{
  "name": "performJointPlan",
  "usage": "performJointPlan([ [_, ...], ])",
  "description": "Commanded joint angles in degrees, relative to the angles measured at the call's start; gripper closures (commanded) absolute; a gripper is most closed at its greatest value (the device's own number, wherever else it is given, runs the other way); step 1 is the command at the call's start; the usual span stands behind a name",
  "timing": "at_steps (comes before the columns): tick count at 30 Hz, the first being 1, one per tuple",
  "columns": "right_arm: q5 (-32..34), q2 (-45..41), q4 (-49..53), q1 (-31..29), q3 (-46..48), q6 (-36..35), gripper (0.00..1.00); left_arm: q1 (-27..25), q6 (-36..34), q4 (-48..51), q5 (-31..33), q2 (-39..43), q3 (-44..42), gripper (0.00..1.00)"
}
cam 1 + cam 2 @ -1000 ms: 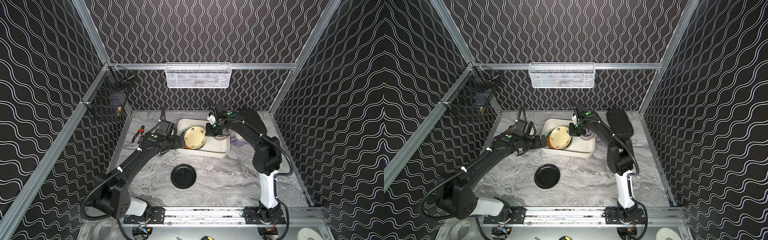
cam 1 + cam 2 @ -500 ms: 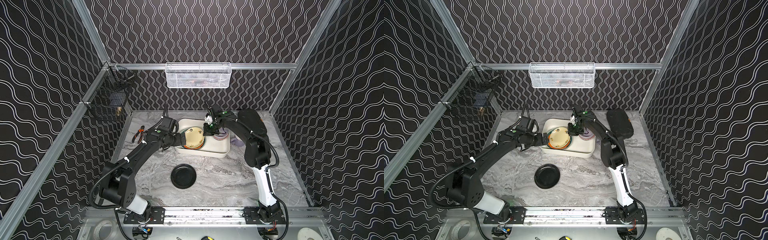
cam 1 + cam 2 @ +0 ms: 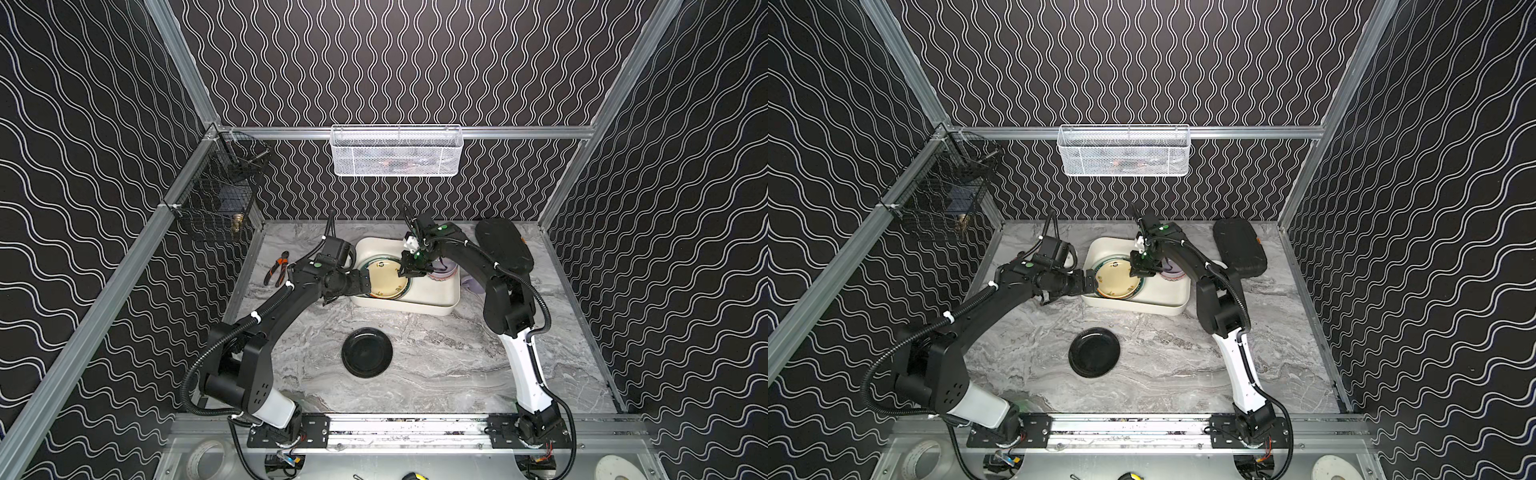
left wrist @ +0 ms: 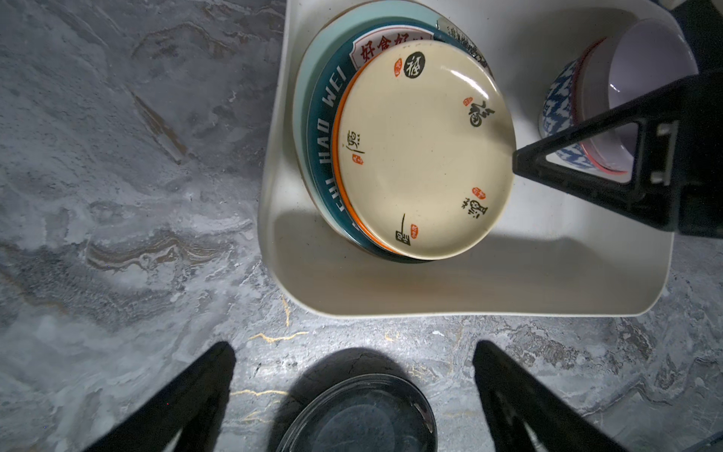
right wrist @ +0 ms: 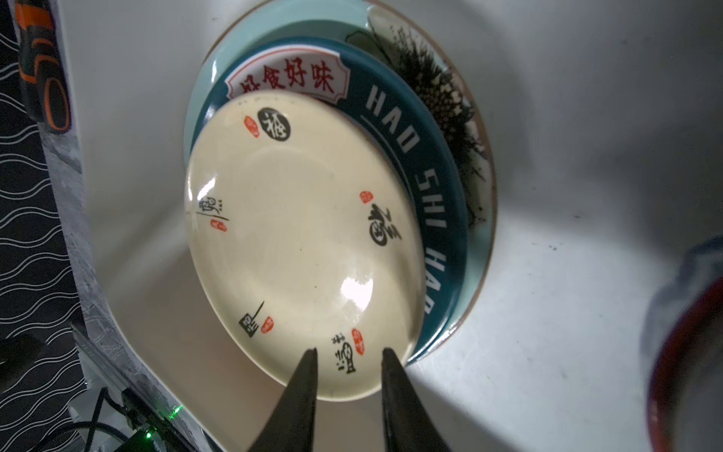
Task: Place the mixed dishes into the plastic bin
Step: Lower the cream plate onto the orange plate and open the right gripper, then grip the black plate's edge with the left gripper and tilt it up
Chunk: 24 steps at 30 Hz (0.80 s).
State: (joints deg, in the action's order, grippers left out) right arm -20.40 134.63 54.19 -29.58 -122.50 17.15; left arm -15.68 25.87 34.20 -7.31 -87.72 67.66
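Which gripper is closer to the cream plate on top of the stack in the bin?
Right. The right gripper hovers at the rim of the cream plate, inside the bin; the left gripper is open outside the bin wall.

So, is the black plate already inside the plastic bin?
No, the black plate lies on the marble table, apart from the plastic bin.

A white mesh basket [image 3: 397, 150] hangs on the back rail, a black wire basket [image 3: 216, 199] at the side. Pliers [image 3: 276, 272] and a black case [image 3: 503, 245] lie on the grey tabletop [image 3: 436, 361].
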Motion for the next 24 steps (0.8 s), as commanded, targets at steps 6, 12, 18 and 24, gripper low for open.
performJointPlan([
  [6,1.57,-4.00,2.93,-0.11,0.63,-1.66,0.69,0.28,2.02,-1.15,0.36,3.64,-3.70,0.01],
  [12,1.00,-14.41,1.35,-0.45,9.50,-1.91,0.54,0.17,5.30,0.21,0.65,8.76,-11.24,0.02],
  [18,0.01,-27.35,-2.48,-2.63,22.07,-1.85,0.38,-0.37,11.03,-0.23,-0.91,14.83,-20.34,0.04],
  [24,0.50,-36.60,-4.70,-5.50,32.28,0.17,0.26,-2.69,17.95,-2.51,-2.13,19.16,-28.50,0.07],
])
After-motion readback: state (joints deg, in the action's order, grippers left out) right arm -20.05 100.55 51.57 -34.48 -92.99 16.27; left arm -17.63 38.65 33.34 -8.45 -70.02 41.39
